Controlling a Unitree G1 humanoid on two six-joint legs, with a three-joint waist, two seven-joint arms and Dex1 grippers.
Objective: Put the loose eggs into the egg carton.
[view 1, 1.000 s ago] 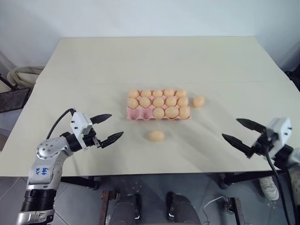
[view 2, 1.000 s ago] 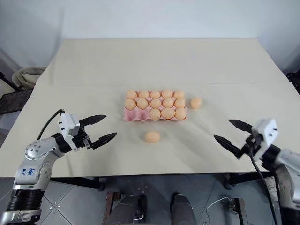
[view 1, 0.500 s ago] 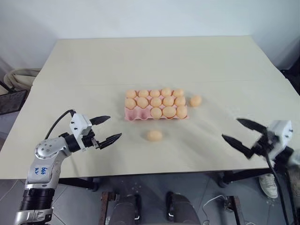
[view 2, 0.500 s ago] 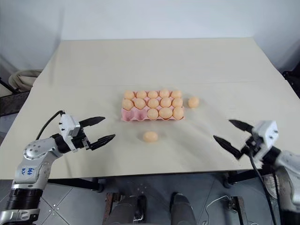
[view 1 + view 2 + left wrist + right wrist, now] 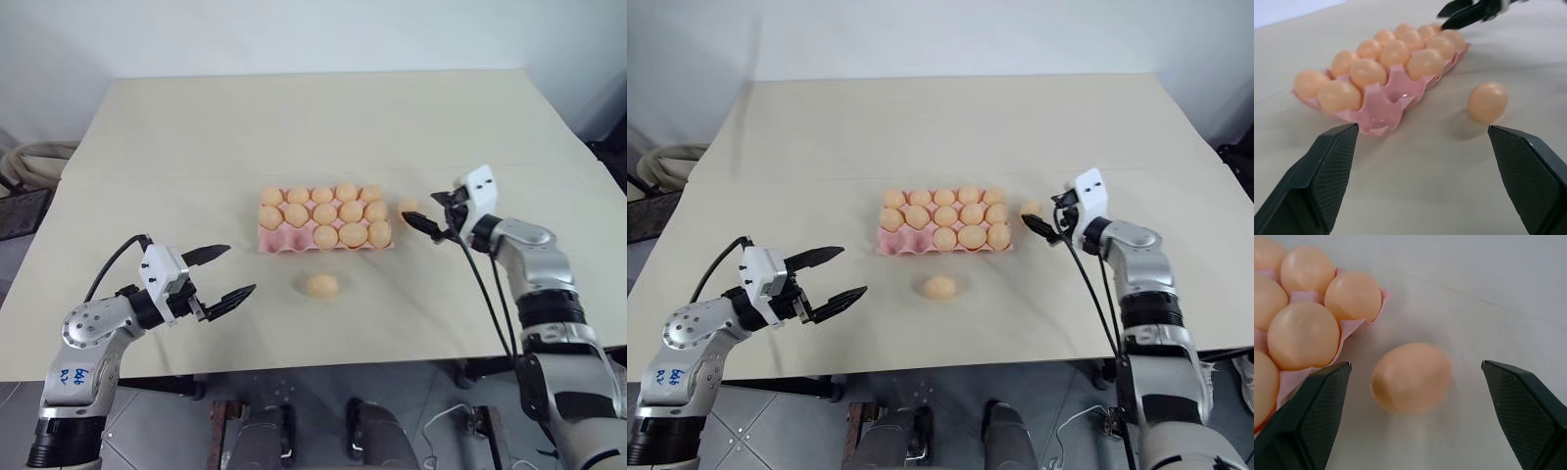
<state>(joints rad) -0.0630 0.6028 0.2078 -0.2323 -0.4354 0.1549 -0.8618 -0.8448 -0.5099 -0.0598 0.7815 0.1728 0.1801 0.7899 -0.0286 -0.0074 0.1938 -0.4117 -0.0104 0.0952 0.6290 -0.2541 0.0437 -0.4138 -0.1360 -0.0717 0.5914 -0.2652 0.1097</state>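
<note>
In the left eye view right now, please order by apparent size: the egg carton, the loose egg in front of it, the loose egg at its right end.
1. egg carton
2. front loose egg
3. right loose egg, partly hidden behind the open right gripper, so its rank is unsure.

Two head cameras looked down at the whole table (image 5: pixel 294 127). Each wrist camera looked low and close at the egg carton (image 5: pixel 1382 105), shared by all.
</note>
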